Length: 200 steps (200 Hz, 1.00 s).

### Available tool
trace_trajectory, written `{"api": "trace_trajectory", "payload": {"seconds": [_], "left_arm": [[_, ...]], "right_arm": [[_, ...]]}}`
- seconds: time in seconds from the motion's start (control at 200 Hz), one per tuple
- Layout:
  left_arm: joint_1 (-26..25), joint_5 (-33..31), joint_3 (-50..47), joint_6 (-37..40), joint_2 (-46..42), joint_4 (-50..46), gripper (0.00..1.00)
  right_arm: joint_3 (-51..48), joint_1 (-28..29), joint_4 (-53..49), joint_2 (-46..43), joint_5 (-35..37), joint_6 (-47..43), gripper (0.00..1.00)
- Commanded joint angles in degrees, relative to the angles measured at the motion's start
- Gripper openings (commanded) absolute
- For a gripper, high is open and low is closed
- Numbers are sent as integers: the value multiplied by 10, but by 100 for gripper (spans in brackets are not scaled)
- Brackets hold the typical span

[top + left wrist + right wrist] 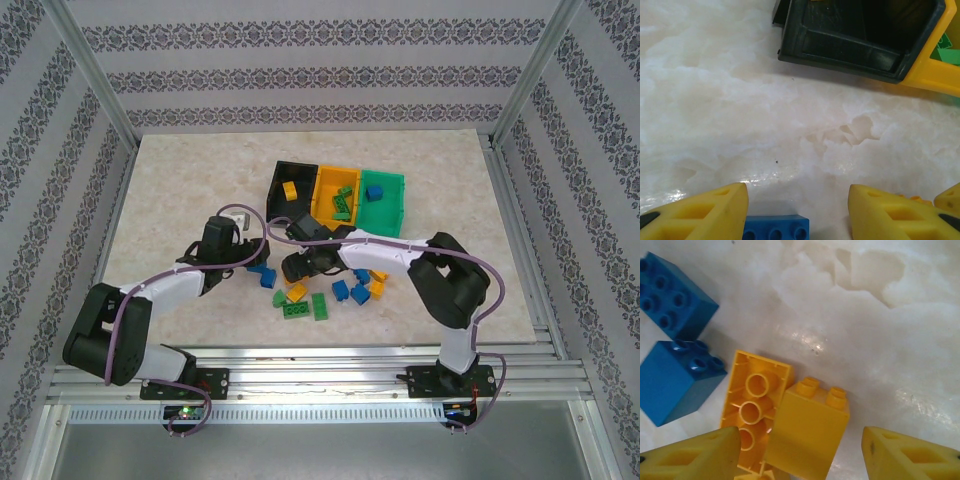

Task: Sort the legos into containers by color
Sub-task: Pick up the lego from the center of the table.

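Where the glossy, marble-patterned table (170,190) ended, aluminium posts (95,75) rose against walls of banded, patterned wallpaper (300,75). The bins (385,213) stood joined in a row at mid-table, black, yellow and green from left to right. A yellow lego (289,190) lay in the black one and green legos (344,200) in the yellow one. Loose legos (320,300) lay scattered on the bare surface just in front of the bins. The left gripper (797,200) hung spread above a blue brick (775,227). The right gripper (800,440) stood spread on either side of a yellow brick (807,432), which touched an overturned brick (752,410). Two blue blocks (677,380) lay beside these.
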Motion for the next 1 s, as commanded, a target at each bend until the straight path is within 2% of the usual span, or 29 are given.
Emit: {"api": "trace_trajectory", "payload": {"seconds": [0.0, 0.07, 0.28, 0.395, 0.595, 0.874, 0.914, 0.994], "left_arm": [[9, 6, -8, -13, -12, 23, 55], [10, 9, -8, -14, -12, 24, 55], [11, 11, -10, -16, -10, 27, 55], [11, 12, -10, -16, -9, 27, 55], [12, 14, -11, -15, -7, 28, 55], [12, 20, -10, -9, -13, 28, 55], [12, 25, -9, -8, -12, 30, 55], [12, 42, -11, -2, -13, 40, 55]], "right_arm": [[22, 0, -16, 12, 0, 16, 64], [21, 0, -22, 19, 8, 17, 61], [9, -5, -20, 13, 17, 19, 44], [15, -11, -19, 6, 16, 17, 41], [65, -31, -18, -7, 15, 0, 41], [223, -90, 4, 45, 36, -36, 41], [245, -98, 13, 60, 43, -44, 44], [302, -109, 4, 95, 56, -58, 61]]}}
